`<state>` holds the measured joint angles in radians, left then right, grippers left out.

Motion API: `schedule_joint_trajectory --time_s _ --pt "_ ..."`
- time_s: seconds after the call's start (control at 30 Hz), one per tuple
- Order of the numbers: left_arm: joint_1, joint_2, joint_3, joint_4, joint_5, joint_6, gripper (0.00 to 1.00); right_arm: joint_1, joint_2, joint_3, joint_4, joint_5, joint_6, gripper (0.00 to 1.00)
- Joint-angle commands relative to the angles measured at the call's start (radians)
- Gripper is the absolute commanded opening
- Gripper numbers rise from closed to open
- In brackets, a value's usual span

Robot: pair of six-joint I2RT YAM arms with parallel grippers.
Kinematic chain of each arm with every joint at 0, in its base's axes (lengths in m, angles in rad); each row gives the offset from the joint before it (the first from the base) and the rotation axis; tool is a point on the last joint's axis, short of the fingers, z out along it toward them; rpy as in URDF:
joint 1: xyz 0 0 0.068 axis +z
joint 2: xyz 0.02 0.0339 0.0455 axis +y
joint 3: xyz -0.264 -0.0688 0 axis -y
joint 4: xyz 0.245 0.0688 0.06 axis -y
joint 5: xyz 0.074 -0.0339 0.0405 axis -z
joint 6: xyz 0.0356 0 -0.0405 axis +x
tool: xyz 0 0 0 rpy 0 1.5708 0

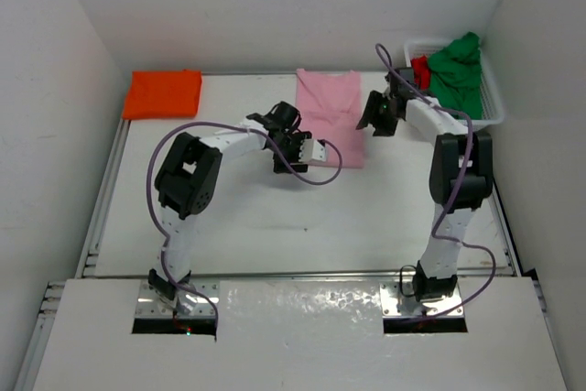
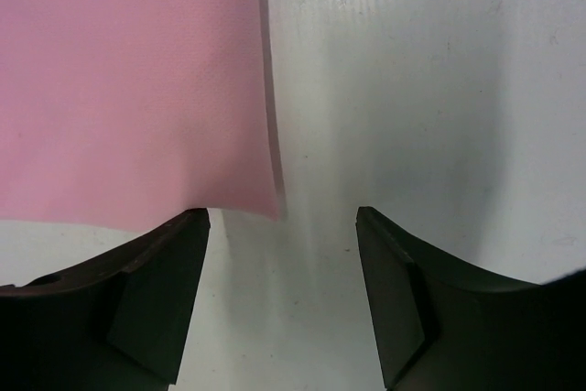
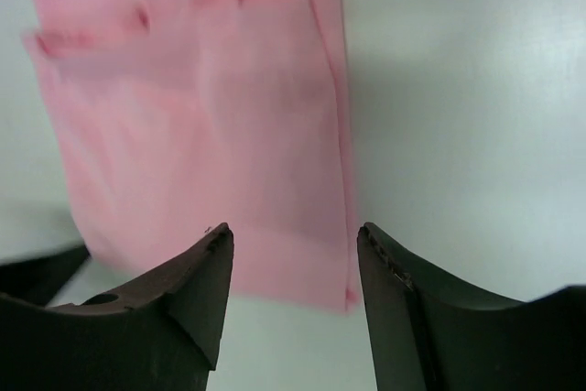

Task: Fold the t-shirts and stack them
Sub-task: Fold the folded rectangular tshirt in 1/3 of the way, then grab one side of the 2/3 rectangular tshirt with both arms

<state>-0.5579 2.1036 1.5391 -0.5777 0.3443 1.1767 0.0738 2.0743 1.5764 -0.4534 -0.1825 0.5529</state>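
- Top view: the pink shirt [image 1: 330,116] lies flat at the back middle of the desk [image 1: 275,217], already narrowed into a long strip. My guess is that's so it can be folded end over end next.
- The orange shirt [image 1: 163,93] sits folded in the back left corner and looks like the start of the stack. The green shirt [image 1: 458,70] and red shirt [image 1: 420,69] are bunched up in the basket [image 1: 490,98] at the back right, not folded yet.
- The left fingers [image 1: 307,155] are at the near end of the pink shirt and the right fingers [image 1: 374,121] are by its right edge, probably one per side to lift it evenly. From up here the left arm and a purple cable [image 1: 320,176] hide the left part of that near edge.
- Left wrist view: the left fingers [image 2: 156,299] are spread apart with only bare desk between them. A corner of the pink shirt [image 2: 128,80] sits right at one fingertip, nothing pinched. Most of the shirt is cut off.
- Right wrist view: the right fingers [image 3: 174,309] are spread too, hanging over the hem of the pink shirt [image 3: 201,116] with no cloth clamped. The picture is soft, so I can make out overlapping layers but can't count them. A dark shape [image 3: 37,272] at lower left is cut off, and I can't tell what it is.
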Motion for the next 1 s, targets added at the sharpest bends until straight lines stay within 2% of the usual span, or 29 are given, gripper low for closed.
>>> schedule_joint_trajectory --time_s 0.0,0.07,0.13,0.4,0.7,0.8,0.87,0.9,0.97 --pt "-0.013 -0.056 0.099 -0.040 0.025 0.038 0.63 0.011 -0.114 -0.117 -0.088 0.011 -0.039 0.55" --pt "-0.013 -0.062 0.138 -0.105 0.054 0.060 0.63 0.011 -0.125 -0.203 -0.080 0.002 -0.031 0.55" --pt "-0.013 -0.065 0.132 -0.091 0.044 0.067 0.63 0.011 -0.138 -0.263 -0.059 0.012 -0.018 0.55" --pt "-0.043 -0.050 -0.086 0.189 -0.086 0.121 0.71 0.012 -0.095 -0.318 0.018 0.012 0.031 0.55" --pt "-0.043 -0.021 -0.117 0.338 -0.152 0.086 0.71 0.012 -0.049 -0.360 0.094 -0.014 0.081 0.52" --pt "-0.043 -0.017 -0.137 0.338 -0.145 0.100 0.65 0.012 -0.037 -0.360 0.116 -0.052 0.102 0.48" --pt "-0.043 -0.014 -0.143 0.335 -0.134 0.097 0.55 0.015 -0.030 -0.363 0.136 -0.078 0.126 0.45" --pt "-0.043 -0.010 -0.146 0.334 -0.130 0.084 0.51 0.017 -0.025 -0.362 0.139 -0.095 0.131 0.40" --pt "-0.043 -0.008 -0.145 0.331 -0.126 0.077 0.36 0.020 -0.020 -0.362 0.144 -0.101 0.139 0.33"
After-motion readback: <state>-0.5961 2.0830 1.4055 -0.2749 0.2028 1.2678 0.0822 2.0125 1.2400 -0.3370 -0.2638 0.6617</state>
